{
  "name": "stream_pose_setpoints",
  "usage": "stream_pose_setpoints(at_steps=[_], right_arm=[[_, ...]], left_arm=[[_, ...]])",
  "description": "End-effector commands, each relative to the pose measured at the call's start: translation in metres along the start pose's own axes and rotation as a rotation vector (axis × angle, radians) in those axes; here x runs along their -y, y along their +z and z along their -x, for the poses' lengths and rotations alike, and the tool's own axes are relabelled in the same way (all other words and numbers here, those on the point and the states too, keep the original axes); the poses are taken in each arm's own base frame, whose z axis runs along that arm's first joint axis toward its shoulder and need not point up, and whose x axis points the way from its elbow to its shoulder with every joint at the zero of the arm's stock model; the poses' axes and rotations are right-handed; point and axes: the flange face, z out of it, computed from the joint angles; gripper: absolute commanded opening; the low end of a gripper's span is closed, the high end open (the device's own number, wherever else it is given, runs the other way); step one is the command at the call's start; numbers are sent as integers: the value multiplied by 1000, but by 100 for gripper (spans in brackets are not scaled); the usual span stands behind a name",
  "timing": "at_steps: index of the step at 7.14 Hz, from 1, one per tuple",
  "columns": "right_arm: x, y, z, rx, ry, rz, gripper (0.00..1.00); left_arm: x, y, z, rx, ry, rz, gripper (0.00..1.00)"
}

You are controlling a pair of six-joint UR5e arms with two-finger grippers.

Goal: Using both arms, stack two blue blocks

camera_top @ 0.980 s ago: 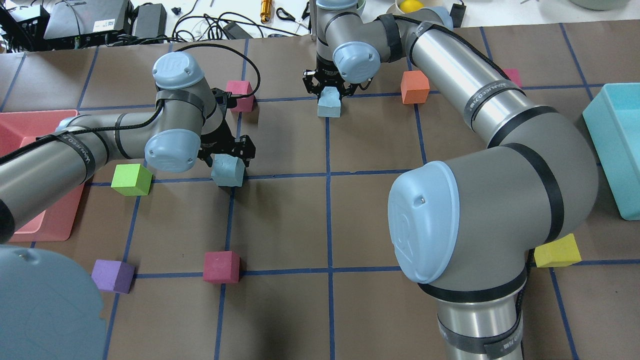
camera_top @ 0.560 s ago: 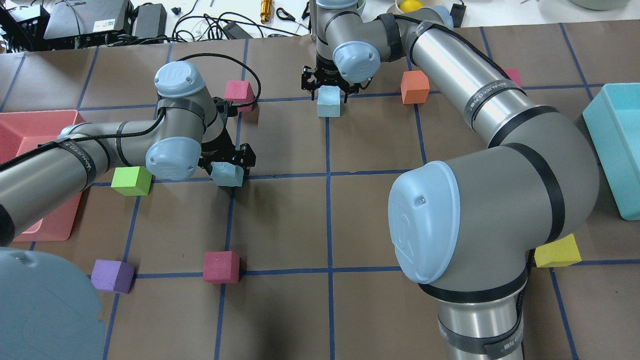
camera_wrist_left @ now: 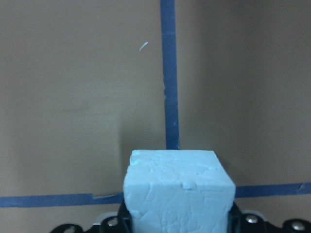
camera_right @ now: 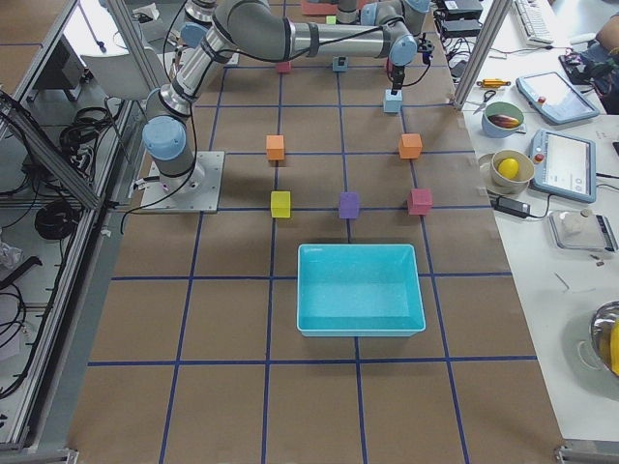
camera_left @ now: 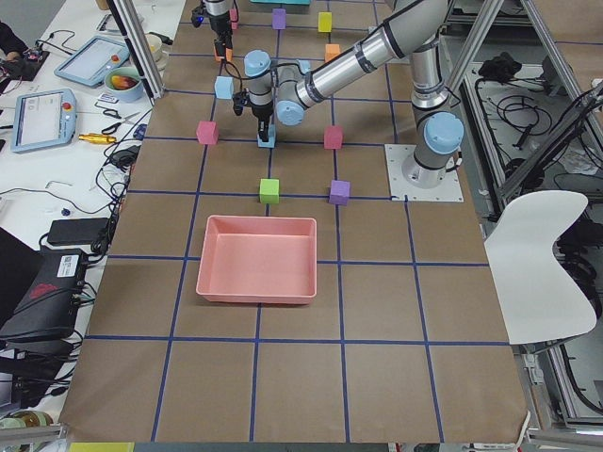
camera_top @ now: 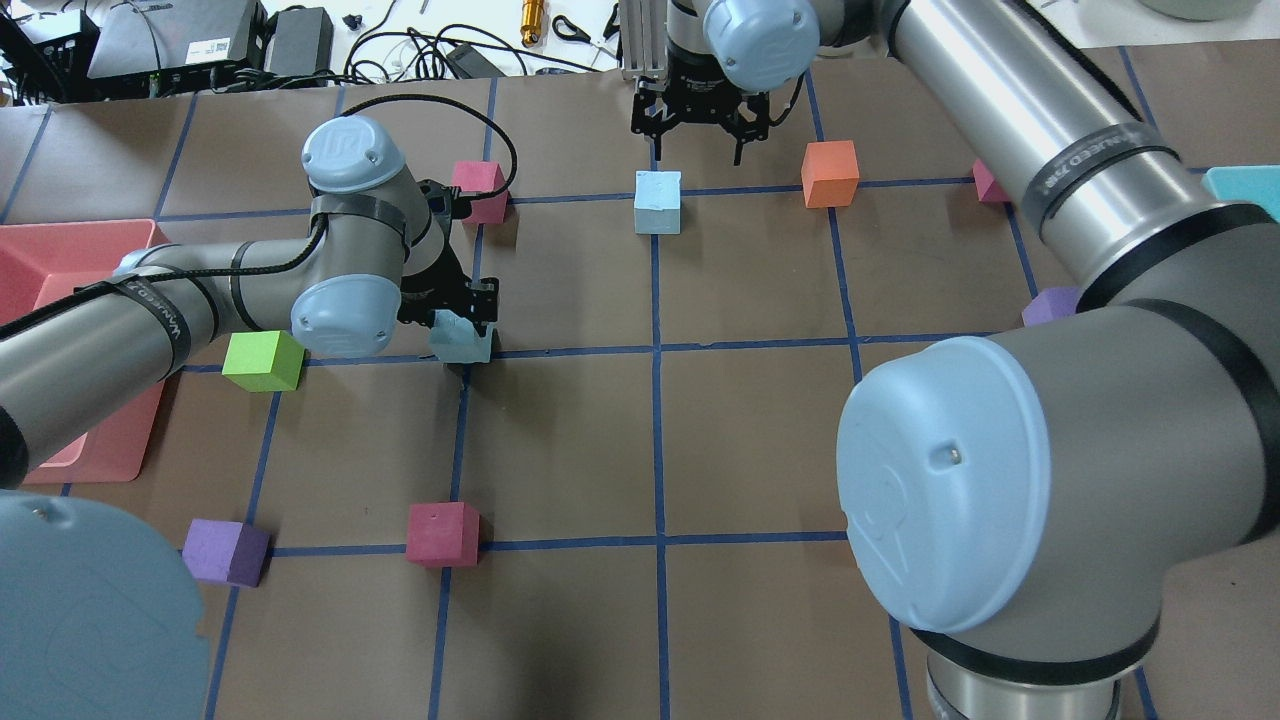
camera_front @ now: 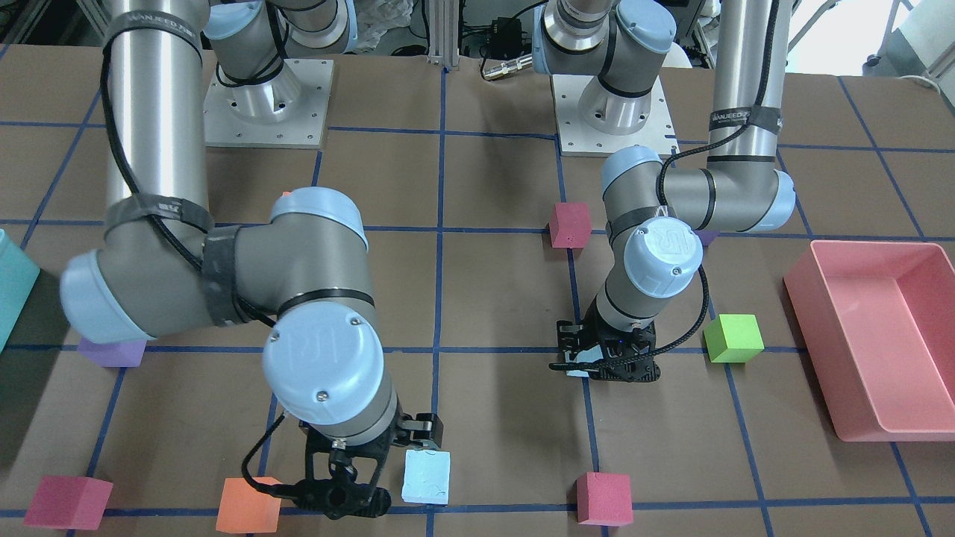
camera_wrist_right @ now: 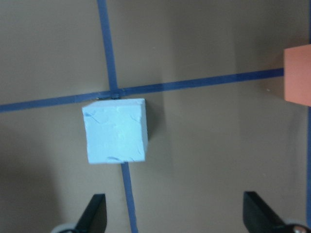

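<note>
One pale blue block (camera_top: 657, 202) sits free on a tape line at the far middle of the table; it also shows in the right wrist view (camera_wrist_right: 115, 131) and the front view (camera_front: 426, 477). My right gripper (camera_top: 698, 140) is open and empty, raised just beyond that block, its fingers (camera_wrist_right: 92, 213) spread wide. My left gripper (camera_top: 462, 322) is shut on the second blue block (camera_top: 460, 342) at a tape crossing left of centre. The left wrist view shows this block (camera_wrist_left: 177, 189) held between the jaws, low over the paper.
A green cube (camera_top: 262, 360) lies just left of the left gripper, a magenta cube (camera_top: 478, 190) behind it. An orange cube (camera_top: 830, 172) lies right of the free blue block. A pink bin (camera_top: 60, 250), a teal bin (camera_right: 360, 290), purple cubes (camera_top: 225, 552) and another magenta cube (camera_top: 442, 533) are around.
My right gripper let go of its blue block and moved up and away toward the far edge; the block stays on the tape line. My left gripper closed on its block.
</note>
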Motion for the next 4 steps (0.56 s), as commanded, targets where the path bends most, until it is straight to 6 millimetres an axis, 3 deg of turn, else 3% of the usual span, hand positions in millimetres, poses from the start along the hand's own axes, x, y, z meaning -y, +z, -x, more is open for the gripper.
stream_pose_setpoints(at_steps=[1, 2, 3, 4], right_arm=[[-25, -73, -60, -29, 8, 72, 100], [-39, -94, -91, -67, -25, 120, 100], [-59, -99, -115, -109, -59, 163, 100], [-81, -96, -132, -108, -43, 185, 99]], left_arm=[[39, -43, -10, -57, -31, -61, 0], [61, -69, -14, -97, -52, -50, 0], [86, -88, -26, -125, -54, -62, 0], [114, -97, -58, -138, -23, -112, 0]])
